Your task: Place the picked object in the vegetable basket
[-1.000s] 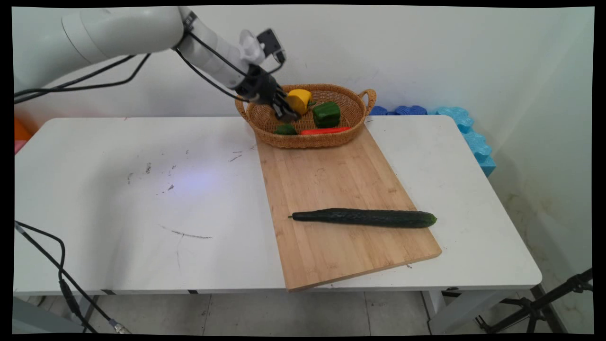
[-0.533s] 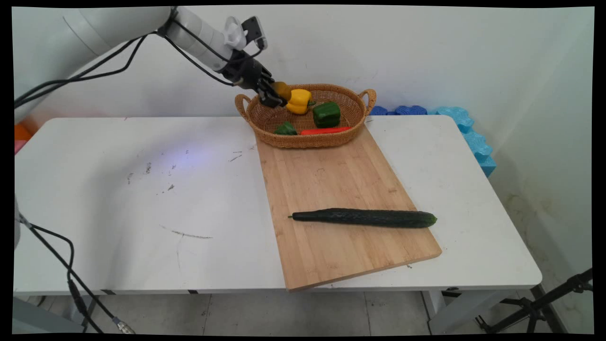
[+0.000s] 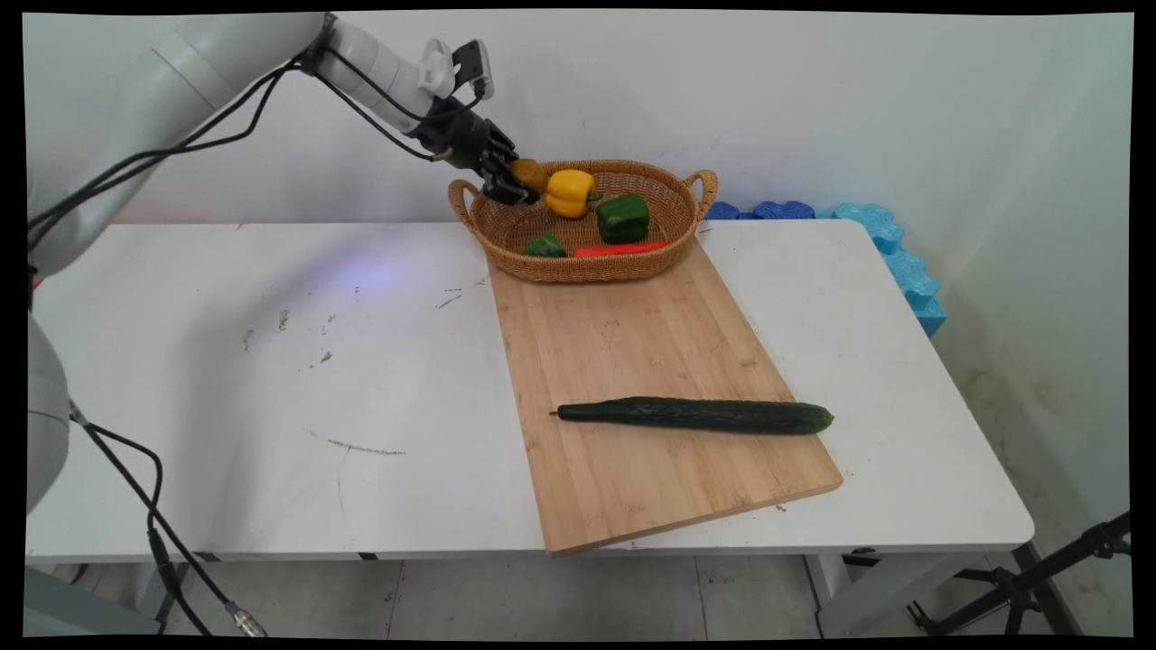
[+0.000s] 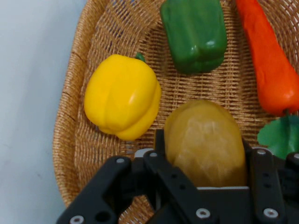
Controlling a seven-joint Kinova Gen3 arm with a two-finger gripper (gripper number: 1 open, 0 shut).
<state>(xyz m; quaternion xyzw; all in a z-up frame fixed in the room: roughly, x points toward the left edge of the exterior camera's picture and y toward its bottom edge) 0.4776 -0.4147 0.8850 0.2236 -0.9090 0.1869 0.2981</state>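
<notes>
White bench (image 3: 271,379), scuffed. Wooden cutting board (image 3: 632,361) lies on it, and I place everything else from that board. Wicker basket (image 3: 673,248) sits at the board's far end, its near rim over the board's edge. Long dark cucumber (image 3: 695,415) lies crosswise near the board's near end, untouched.

My pincer (image 3: 517,183) hangs above the basket's far-left rim, pinching a tan potato (image 4: 205,142), clear of the weave.

Inside the basket: orange carrot (image 4: 268,60) with green top, green bell pepper (image 4: 196,32), yellow bell pepper (image 4: 122,95) just beside the potato.

Potato lifted, not set down anywhere; board bare except for the cucumber.
</notes>
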